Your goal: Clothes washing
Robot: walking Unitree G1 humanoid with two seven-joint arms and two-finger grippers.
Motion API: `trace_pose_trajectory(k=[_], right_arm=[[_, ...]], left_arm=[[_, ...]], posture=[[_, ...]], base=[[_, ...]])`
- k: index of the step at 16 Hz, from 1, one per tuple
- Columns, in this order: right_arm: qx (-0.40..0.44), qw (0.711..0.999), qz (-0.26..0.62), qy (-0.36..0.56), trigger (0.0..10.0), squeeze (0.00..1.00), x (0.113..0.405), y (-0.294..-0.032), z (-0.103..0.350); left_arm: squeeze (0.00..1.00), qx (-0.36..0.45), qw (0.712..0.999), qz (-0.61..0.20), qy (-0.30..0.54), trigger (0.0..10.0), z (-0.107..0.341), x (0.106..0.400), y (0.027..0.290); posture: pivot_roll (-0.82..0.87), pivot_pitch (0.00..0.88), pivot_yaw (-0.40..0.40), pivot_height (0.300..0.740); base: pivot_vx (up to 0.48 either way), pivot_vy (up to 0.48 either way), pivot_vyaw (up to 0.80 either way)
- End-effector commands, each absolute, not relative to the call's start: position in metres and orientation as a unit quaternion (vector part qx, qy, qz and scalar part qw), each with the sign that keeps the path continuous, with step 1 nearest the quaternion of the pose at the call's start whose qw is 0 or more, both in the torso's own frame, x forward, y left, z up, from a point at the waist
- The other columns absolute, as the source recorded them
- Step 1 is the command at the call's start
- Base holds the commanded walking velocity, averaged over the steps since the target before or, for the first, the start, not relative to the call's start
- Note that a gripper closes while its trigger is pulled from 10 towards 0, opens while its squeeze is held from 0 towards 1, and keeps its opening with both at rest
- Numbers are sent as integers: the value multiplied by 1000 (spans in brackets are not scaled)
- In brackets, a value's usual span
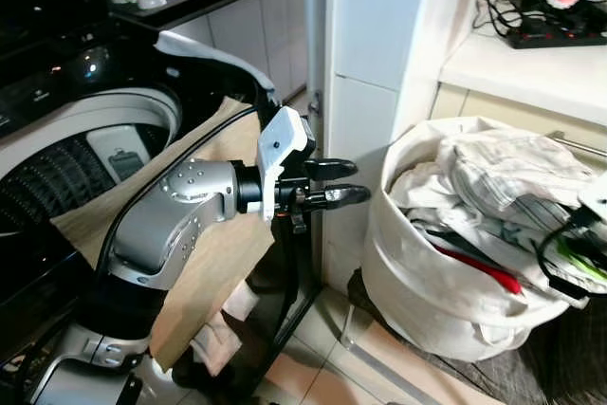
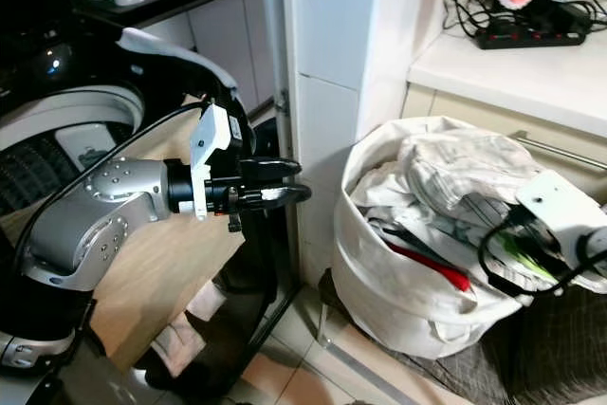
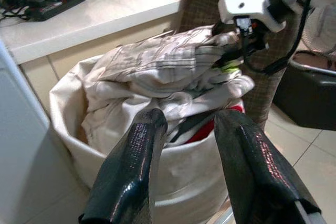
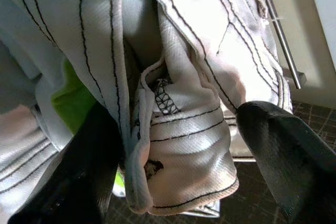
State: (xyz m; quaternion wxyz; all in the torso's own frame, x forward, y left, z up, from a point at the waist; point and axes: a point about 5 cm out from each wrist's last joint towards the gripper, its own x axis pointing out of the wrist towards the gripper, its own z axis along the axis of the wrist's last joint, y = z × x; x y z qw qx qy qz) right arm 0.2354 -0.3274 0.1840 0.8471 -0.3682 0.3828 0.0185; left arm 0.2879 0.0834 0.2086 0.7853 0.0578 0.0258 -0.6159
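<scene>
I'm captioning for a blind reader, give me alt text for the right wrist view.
The right end effector, fingers open, straddles a fold of white cloth with black stitching. A patch of bright green fabric shows beside it.

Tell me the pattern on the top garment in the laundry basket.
The garment is white with thin dark stripes, clearest in the right wrist view.

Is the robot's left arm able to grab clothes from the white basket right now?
Probably yes. The left gripper hangs open beside the laundry basket, aimed at the clothes, with nothing between them.
</scene>
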Motion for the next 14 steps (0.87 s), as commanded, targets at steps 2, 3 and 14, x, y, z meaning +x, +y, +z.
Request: trace_pose_trajectory(k=[2,3,14], right_arm=[[-366,862,0,350,0,0,244,-331,195],[-368,862,2,348,0,0,245,-331,195],[-317,898,29,304,0,0,255,-321,210]], left_arm=[[0,56,781,-621,18,10000,215,286,84],[0,57,782,-621,18,10000,215,286,84],[0,63,791,-608,25,10000,215,288,89]], posture=[[-114,0,89,740],[-112,0,86,740],[-111,0,82,740]], base=[[0,0,0],[0,0,0],[0,0,0]])
